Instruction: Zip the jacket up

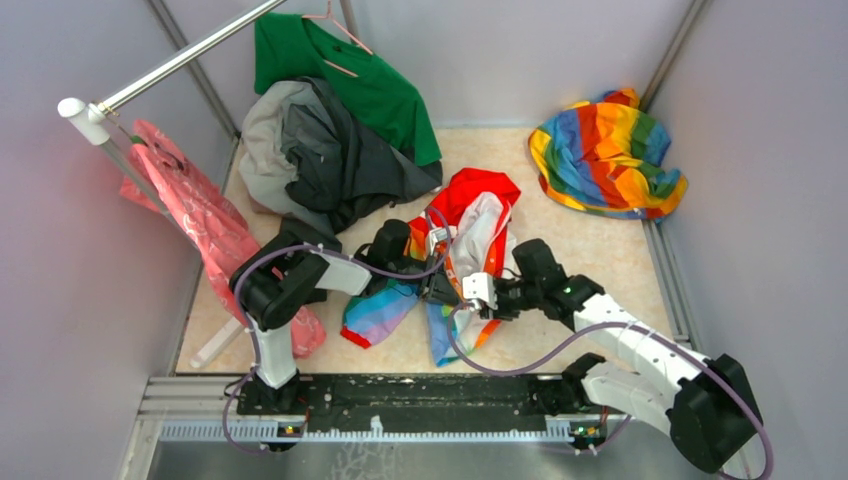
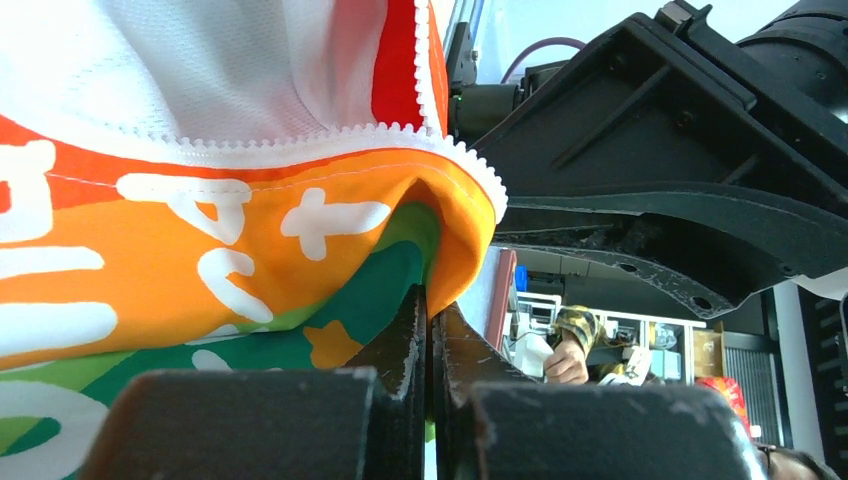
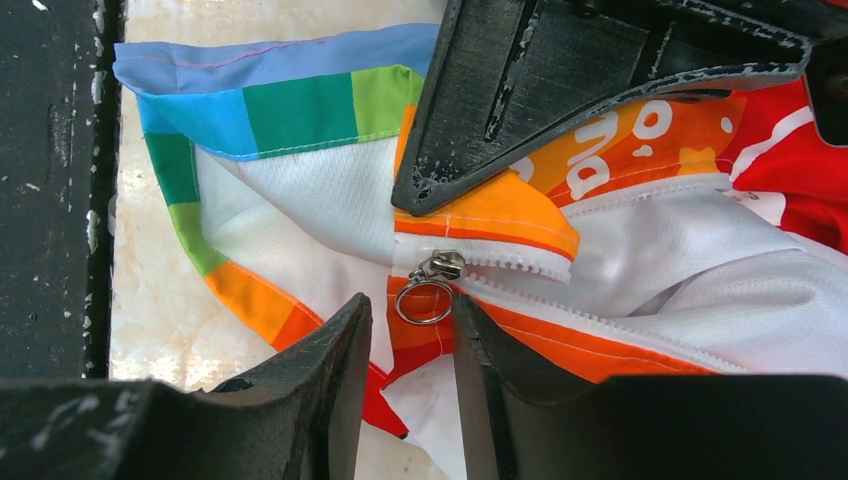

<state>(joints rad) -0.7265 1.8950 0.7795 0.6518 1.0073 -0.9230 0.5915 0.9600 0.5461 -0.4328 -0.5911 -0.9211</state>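
Note:
The jacket (image 1: pixel 478 228) lies crumpled mid-table, white with rainbow panels and a red hood. My left gripper (image 1: pixel 438 287) is shut on its orange and green front edge (image 2: pixel 300 250) beside the white zipper teeth (image 2: pixel 330 140); the jaws (image 2: pixel 431 305) pinch the fabric fold. My right gripper (image 1: pixel 480 296) stands open just below the zipper slider (image 3: pixel 443 266). Its fingertips (image 3: pixel 410 312) flank the slider's metal ring pull (image 3: pixel 423 300), which lies free between them on the orange strip. The left gripper's black finger (image 3: pixel 560 90) presses the cloth right above the slider.
A dark grey garment (image 1: pixel 330 150) and a green shirt (image 1: pixel 350 70) on a hanger lie at the back left. An all-rainbow cloth (image 1: pixel 605 155) sits at the back right. A pink garment (image 1: pixel 195 215) hangs from the metal rail (image 1: pixel 180 62) on the left.

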